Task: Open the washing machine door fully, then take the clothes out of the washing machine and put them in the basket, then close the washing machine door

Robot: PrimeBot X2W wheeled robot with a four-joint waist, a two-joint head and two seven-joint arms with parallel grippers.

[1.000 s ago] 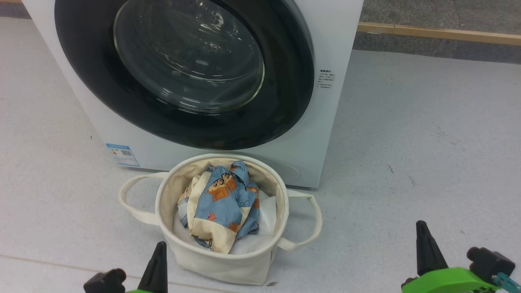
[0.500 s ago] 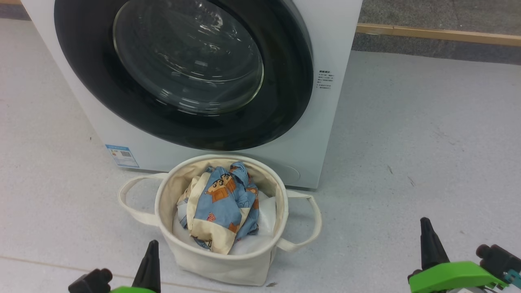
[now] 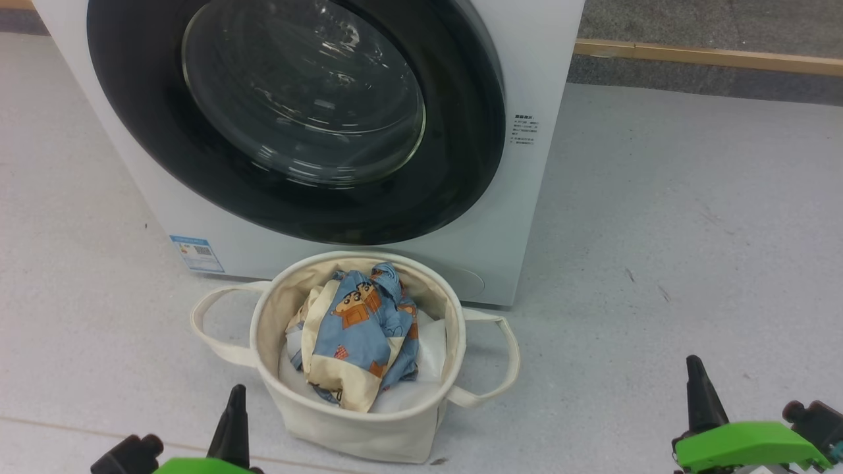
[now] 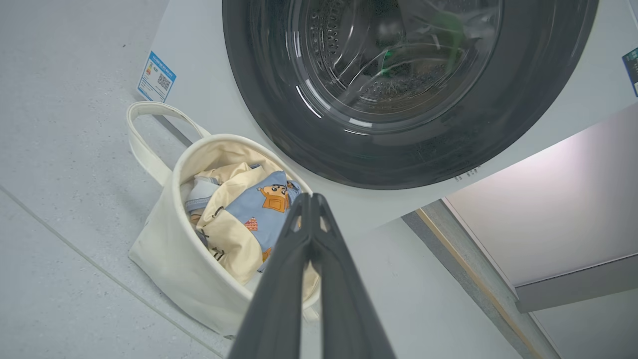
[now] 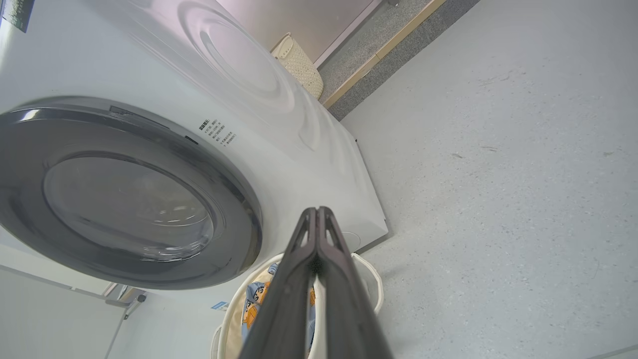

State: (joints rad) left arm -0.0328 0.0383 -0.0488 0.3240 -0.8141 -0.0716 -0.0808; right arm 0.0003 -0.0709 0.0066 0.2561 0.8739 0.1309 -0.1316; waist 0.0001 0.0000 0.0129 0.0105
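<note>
Tools both clenched, fingers pressed tip to tip, nothing between them. Left tool (image 3: 234, 411) low at the near edge of the head view, pointing toward the basket (image 3: 355, 428); right tool (image 3: 699, 388) equally low, far off to the other side, over bare floor (image 3: 658, 230). Basket standing on the floor between the two tools, just ahead of the left tool and slightly to its right, well apart from the right tool and off to its left. Inside the basket, the clothes (image 3: 359, 329): blue cartoon-print fabric with cream panels, bunched on plain white stuffing (image 3: 431, 349), ahead of the left tool's tip, touched by neither tool. Seen along the left tool, tip overlapping the basket's rim, clothes just to the left of it. Seen along the right tool, basket low behind the closed fingers, printed fabric peeking out on their left. Beyond the basket, farther from both tools, the washing machine (image 3: 527, 197). Washing machine door (image 3: 461, 164) shut flush against the front, black ring around clear glass, steel drum visible through it; above and ahead of the left tool, ahead and left of the right tool. Small blue sticker (image 3: 196, 252) low on the machine's front, ahead of the left tool
</note>
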